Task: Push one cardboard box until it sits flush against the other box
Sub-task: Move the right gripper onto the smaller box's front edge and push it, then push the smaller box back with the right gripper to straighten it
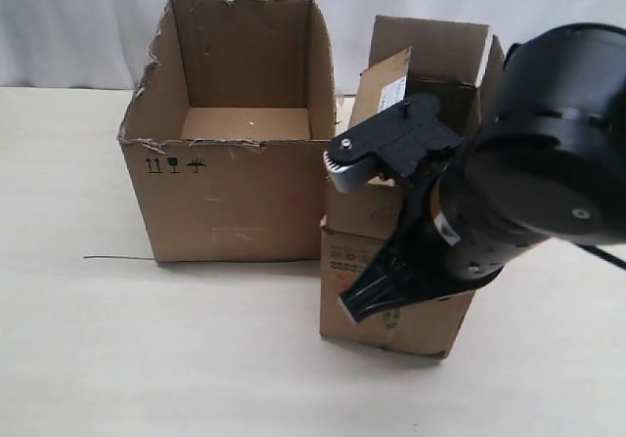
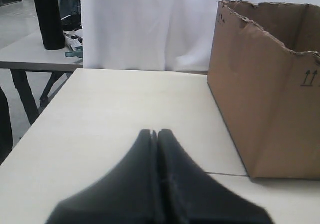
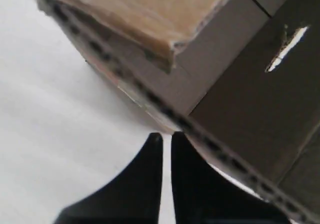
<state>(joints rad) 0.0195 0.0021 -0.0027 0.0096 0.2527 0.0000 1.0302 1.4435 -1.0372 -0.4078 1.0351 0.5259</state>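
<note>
Cardboard, brown: narrow flapped box (image 1: pixel 426 331) is sitting just beside torn-rim box (image 1: pixel 235 197), skewed. Probably light, sliding readily; I am favouring its stiff lower wall, not flaps (image 1: pixel 383 87). My right claw (image 3: pixel 166 139) is hovering shut, empty.

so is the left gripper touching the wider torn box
Apart. The left wrist view shows a stretch of bare table between the shut left gripper and the side wall of the wider box.
</note>
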